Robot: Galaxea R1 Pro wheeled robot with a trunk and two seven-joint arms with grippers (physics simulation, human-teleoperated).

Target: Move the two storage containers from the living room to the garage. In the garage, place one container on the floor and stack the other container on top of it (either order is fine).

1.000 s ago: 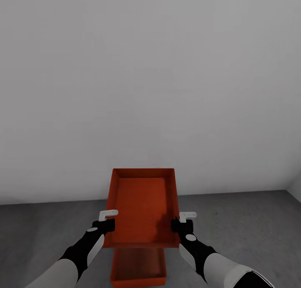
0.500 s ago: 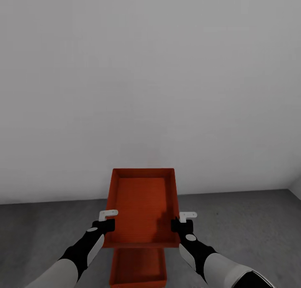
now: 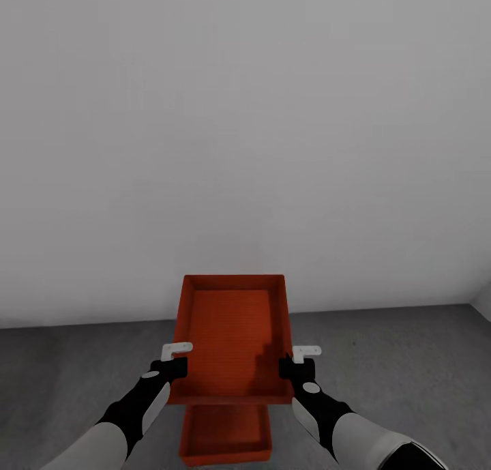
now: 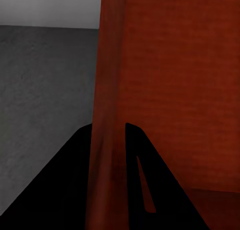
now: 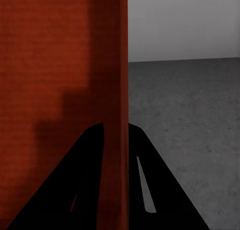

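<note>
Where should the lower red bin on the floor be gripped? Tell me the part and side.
Grip the lower bin by its thin long side walls, one gripper from each side, fingers straddling the rim from above. The open top leaves the rims free, just as both grippers pinch the upper bin.

A bare garage-like room, simulator-rendered. Plain white wall (image 3: 245, 129) straight ahead, meeting a second white wall at a corner on the far right; below, a dark grey, matte, faintly mottled concrete floor (image 3: 402, 350) running up to the wall's foot. Same grey concrete and white wall again in both wrist views.
</note>
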